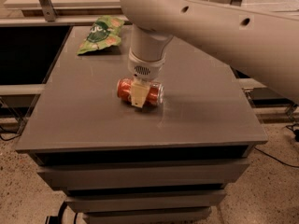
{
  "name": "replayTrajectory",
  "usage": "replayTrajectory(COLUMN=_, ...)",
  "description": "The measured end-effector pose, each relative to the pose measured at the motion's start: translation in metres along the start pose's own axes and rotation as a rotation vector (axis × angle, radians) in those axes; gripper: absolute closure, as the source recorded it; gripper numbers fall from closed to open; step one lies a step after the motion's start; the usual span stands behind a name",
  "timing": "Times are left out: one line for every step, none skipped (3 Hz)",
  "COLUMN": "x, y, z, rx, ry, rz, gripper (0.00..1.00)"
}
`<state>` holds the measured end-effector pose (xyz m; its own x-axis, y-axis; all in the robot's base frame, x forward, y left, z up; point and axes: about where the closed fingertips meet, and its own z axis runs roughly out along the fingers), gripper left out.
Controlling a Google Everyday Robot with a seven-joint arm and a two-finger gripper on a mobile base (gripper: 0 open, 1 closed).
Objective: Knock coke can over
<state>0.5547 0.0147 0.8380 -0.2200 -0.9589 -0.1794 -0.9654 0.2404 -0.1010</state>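
The coke can (153, 93), red with a silver end, lies on its side near the middle of the grey table (205, 106). Its silver end points right. My gripper (139, 93) reaches down from the big white arm and straddles the can's middle. The near finger (138, 98) crosses the can's front, and the far finger is hidden behind the can. The fingers are opening around the can, which rests on the tabletop.
A green snack bag (99, 34) lies at the table's back left corner. The table is a low grey cabinet with drawers (140, 176) below. Its edges drop to a speckled floor. A light counter runs along the back.
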Motion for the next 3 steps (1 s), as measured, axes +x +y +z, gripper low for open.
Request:
replayTrajectory(x=0.0053, y=-0.0019, z=0.0025, rx=-0.008, ry=0.012, rz=-0.003, gripper=0.13)
replayTrajectory(x=0.0083, y=-0.0071, z=-0.001, rx=-0.015, ry=0.022, rz=-0.012, gripper=0.0)
replayTrajectory(x=0.0084, y=-0.0073, z=-0.0013, rx=-0.015, ry=0.023, rz=-0.012, gripper=0.0)
